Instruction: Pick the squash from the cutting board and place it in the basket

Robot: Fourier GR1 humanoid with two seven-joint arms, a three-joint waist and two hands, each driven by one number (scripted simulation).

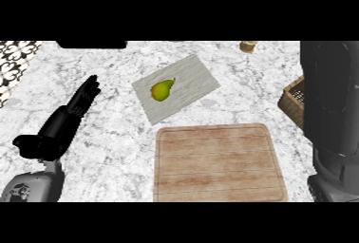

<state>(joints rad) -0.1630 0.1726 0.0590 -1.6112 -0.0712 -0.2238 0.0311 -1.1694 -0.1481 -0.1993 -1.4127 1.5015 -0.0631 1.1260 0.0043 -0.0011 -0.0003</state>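
A yellow-green squash (163, 89) lies on a pale grey cutting board (193, 76) set at an angle on the marble counter, above the view's centre. At the right edge a woven basket (294, 100) shows only its left corner. A large dark shape that looks like my right arm and hand (329, 95) runs down the right side and hides the rest of the basket. My left hand (79, 105) stands open at the left, fingers straight and pointing up, well apart from the squash and holding nothing.
A wooden board (219, 163) lies near the front centre, below the grey board. A small tan object (247, 46) stands at the back. A black item (91, 44) and a patterned surface (14, 59) sit at the back left.
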